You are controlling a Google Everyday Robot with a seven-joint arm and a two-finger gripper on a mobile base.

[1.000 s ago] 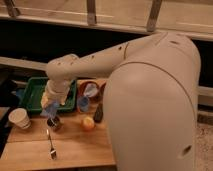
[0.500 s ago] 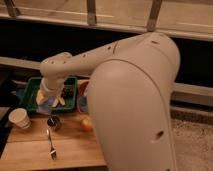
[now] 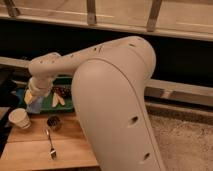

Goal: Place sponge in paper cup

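My gripper (image 3: 35,101) hangs at the end of the white arm on the left, over the left end of the green tray (image 3: 64,104). A blue pad, the sponge (image 3: 32,106), shows at its tip and is held off the table. The paper cup (image 3: 19,118), cream and tapered, stands upright on the wooden table just below and to the left of the gripper. The sponge is above and to the right of the cup's rim, not in it.
A short metal can (image 3: 53,123) stands on the wooden table (image 3: 30,152) right of the cup. A fork (image 3: 50,143) lies in front of it. The tray holds pale food pieces (image 3: 56,100). My arm's bulky body (image 3: 115,110) hides the table's right part.
My gripper has moved left with the blue sponge, from over the middle of the tray to near the paper cup. The arm's body now hides the orange fruit.
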